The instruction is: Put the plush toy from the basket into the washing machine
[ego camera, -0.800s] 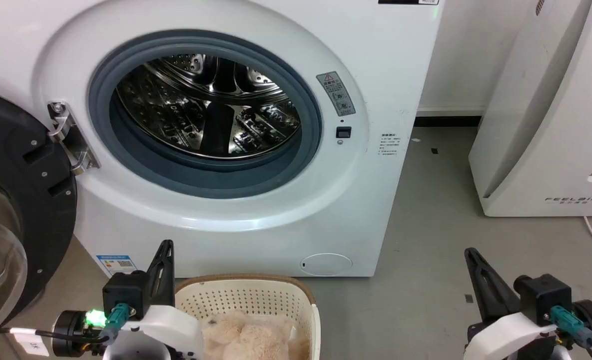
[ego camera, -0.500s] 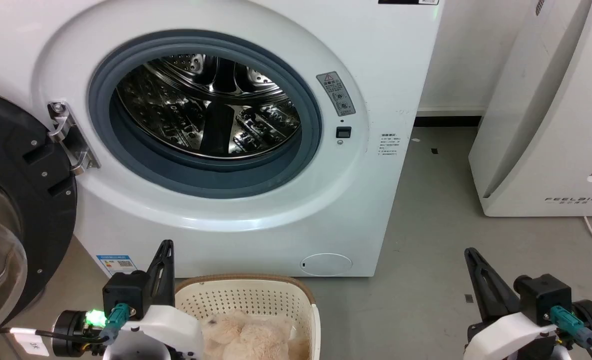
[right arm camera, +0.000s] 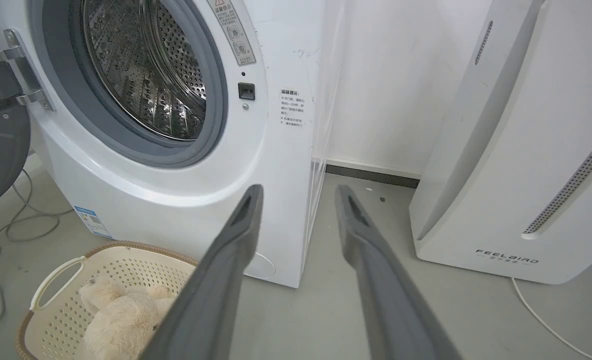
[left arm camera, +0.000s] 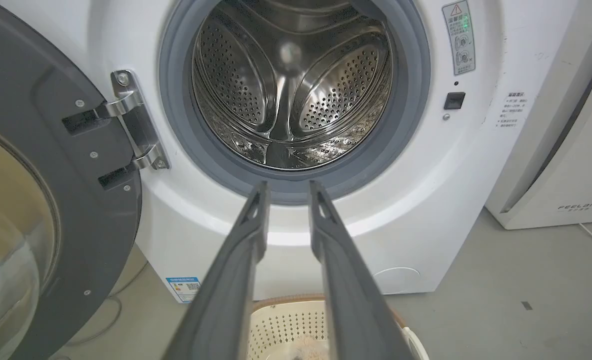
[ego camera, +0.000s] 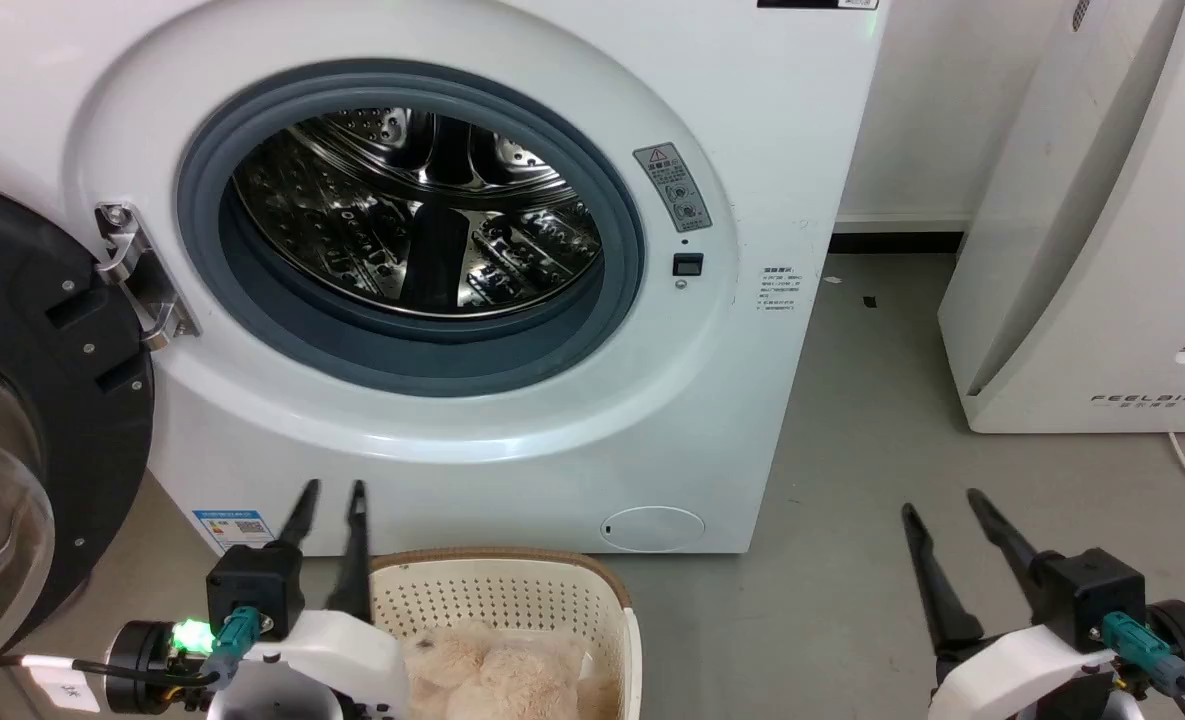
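Left tool [ego camera: 333, 485] and right tool [ego camera: 940, 500] just spread apart, empty; plush toy [ego camera: 492, 680] lies in the basket [ego camera: 492, 600]; you reach next.

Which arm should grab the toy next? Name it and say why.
Left, probably. The left tool sits open beside the basket, next to the toy; the right tool, also open, hangs over bare floor far to its right.
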Robot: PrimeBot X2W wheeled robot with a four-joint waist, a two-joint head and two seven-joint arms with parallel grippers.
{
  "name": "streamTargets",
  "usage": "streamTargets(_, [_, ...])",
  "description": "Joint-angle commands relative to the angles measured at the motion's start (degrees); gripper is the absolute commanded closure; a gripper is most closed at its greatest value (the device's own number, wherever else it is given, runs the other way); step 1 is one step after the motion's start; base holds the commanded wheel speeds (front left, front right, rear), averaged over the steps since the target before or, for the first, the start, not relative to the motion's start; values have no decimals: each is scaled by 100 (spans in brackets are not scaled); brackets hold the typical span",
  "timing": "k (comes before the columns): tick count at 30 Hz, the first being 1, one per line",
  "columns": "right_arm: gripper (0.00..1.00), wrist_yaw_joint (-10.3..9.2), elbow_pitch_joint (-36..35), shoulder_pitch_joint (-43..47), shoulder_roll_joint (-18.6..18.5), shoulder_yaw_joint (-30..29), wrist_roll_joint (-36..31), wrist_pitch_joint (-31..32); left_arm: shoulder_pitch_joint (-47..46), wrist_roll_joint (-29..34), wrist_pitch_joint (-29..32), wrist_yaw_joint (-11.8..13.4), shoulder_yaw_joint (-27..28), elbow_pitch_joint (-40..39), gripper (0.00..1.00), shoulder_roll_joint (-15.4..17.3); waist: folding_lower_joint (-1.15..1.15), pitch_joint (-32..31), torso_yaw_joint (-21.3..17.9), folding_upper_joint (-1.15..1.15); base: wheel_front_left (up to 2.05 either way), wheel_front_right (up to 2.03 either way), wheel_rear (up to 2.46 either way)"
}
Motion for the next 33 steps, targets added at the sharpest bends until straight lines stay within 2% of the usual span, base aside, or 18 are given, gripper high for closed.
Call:
streamTargets(1, [0, 0, -3, 0, 0, -21, 32, -30, -4, -11, -29, 16, -11, 14, 0, 0, 0, 3, 0, 0, 0, 0, 0])
streamTargets(18, [0, -1, -151, -2, 0, -99, 491, -233, -73, -84, -233, 164, -142, 109, 0, 0, 0, 74, -1, 0, 0, 0, 0])
streamTargets(33, [0, -1, -240, -113, -1, -109, 784, -412, -381, -51, -413, 137, -286, 629, 0, 11, 0, 361, -51, 0, 0, 0, 0])
